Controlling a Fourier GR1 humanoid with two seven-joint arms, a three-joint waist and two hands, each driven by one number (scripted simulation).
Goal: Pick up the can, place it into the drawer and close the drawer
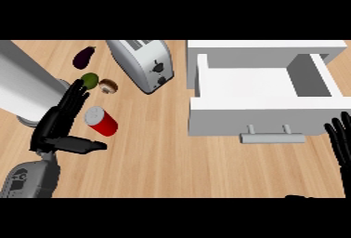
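Observation:
A red can [101, 121] with a grey lid stands upright on the wooden counter at the left. My left hand [60, 124] is just left of it, fingers straight and pointing up, thumb stretched out below the can; the hand does not hold it. The white drawer [264, 117] stands pulled open at the right, its inside bare, its grey handle [272, 136] facing me. At the right edge my right hand [340, 144] rests open with fingers up, beside the drawer's front corner.
A silver toaster [144, 64] lies at the back middle. A purple eggplant [85, 56], a green lime [90, 79] and a brown mushroom [108, 85] sit behind the can. A large white cylinder [24, 88] stands at the far left.

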